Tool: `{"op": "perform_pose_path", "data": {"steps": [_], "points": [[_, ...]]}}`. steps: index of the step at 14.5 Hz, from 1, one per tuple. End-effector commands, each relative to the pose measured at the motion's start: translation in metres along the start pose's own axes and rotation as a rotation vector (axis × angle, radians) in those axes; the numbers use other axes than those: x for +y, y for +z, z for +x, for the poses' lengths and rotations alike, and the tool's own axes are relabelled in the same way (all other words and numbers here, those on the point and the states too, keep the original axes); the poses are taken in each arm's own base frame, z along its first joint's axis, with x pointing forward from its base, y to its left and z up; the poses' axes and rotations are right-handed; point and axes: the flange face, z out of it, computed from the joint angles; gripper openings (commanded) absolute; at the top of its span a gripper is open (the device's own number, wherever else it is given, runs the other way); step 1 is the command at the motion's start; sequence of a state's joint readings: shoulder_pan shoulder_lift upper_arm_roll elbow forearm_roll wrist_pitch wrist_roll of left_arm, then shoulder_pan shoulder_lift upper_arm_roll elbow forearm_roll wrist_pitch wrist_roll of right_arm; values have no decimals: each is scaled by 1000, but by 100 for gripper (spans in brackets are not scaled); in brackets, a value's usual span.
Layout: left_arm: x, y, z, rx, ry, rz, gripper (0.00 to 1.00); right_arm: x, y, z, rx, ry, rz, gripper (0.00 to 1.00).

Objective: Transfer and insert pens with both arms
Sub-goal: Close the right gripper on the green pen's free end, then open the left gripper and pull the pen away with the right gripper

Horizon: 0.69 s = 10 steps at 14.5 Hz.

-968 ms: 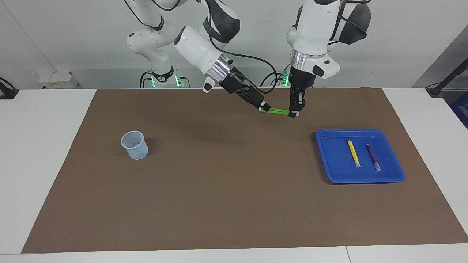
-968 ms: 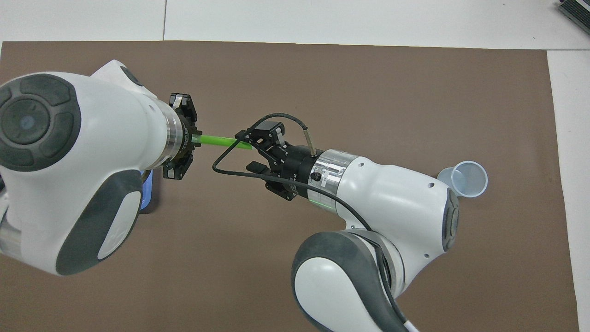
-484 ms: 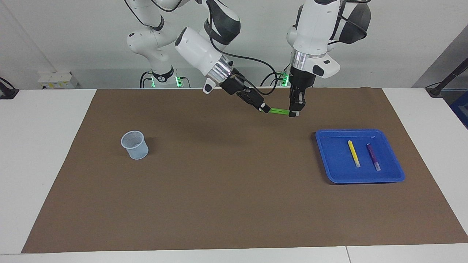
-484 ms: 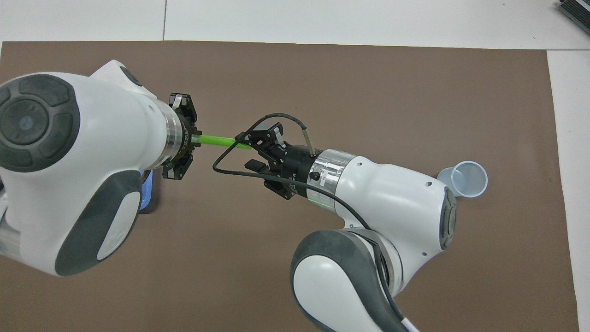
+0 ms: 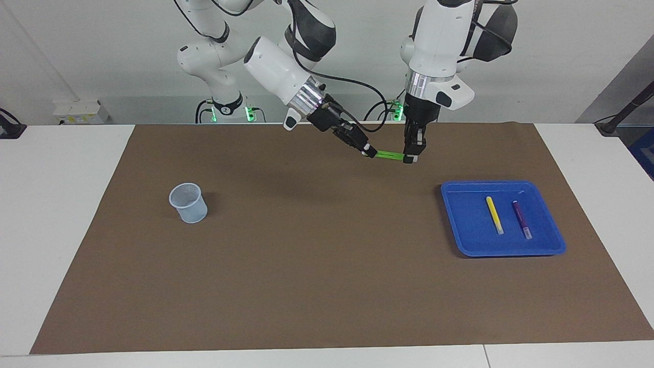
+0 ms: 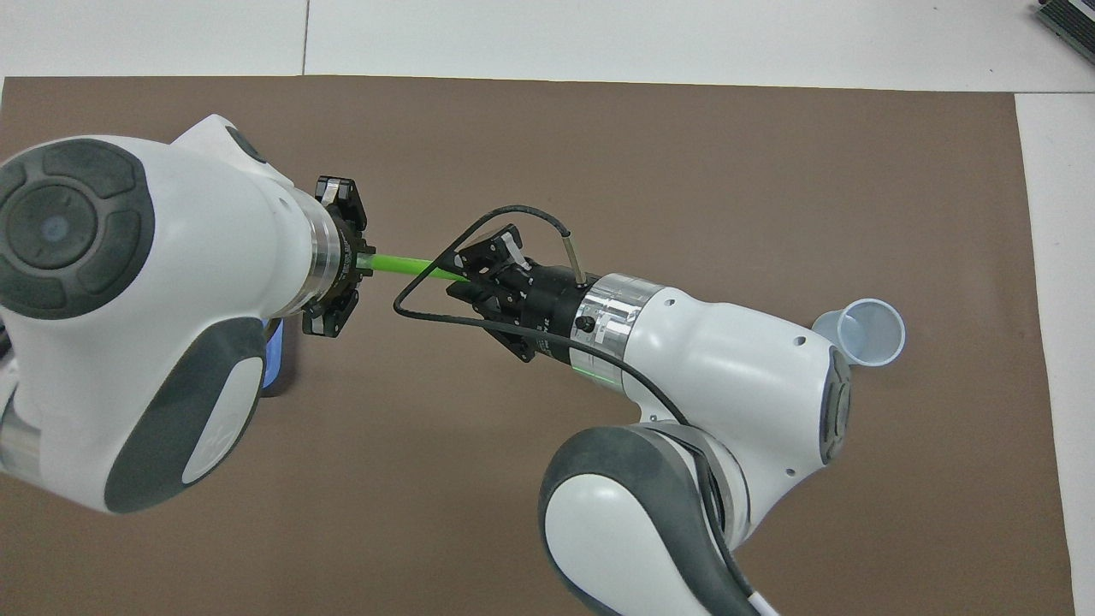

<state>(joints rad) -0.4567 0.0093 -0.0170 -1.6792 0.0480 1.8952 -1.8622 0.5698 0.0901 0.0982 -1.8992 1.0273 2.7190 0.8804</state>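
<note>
A bright green pen (image 5: 389,155) (image 6: 402,264) hangs level in the air over the brown mat, held at one end. My left gripper (image 5: 410,158) (image 6: 357,261) points straight down and is shut on the end toward the blue tray (image 5: 460,225). My right gripper (image 5: 369,152) (image 6: 466,274) reaches in slantwise, and its fingertips are closing on the pen's other end. A yellow pen (image 5: 494,214) and a purple pen (image 5: 521,219) lie side by side in the tray.
A small translucent cup (image 5: 188,203) (image 6: 866,332) stands upright on the mat (image 5: 317,266) toward the right arm's end. In the overhead view the left arm covers nearly all of the tray. The right arm's base stands at the table's robot edge.
The right gripper's fingers are drawing together onto the green pen's free end. The left gripper keeps its hold, and the pen has barely moved.
</note>
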Motion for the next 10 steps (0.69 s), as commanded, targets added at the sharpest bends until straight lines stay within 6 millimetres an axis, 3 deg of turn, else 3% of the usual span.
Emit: {"op": "perform_pose_path", "data": {"steps": [1,3,6,10], "points": [[-6,-8,1,11,-22,-6,0,-3,4,0,-2,24,18,28],[-6,-8,2,12,-24,-6,0,-4,5,0,-2,21,18,22],[-6,-8,1,11,-25,-6,0,-4,4,1,-2,21,20,0],[-7,-9,-2,8,-20,-7,0,-8,1,2,-16,59,41,0]]}}
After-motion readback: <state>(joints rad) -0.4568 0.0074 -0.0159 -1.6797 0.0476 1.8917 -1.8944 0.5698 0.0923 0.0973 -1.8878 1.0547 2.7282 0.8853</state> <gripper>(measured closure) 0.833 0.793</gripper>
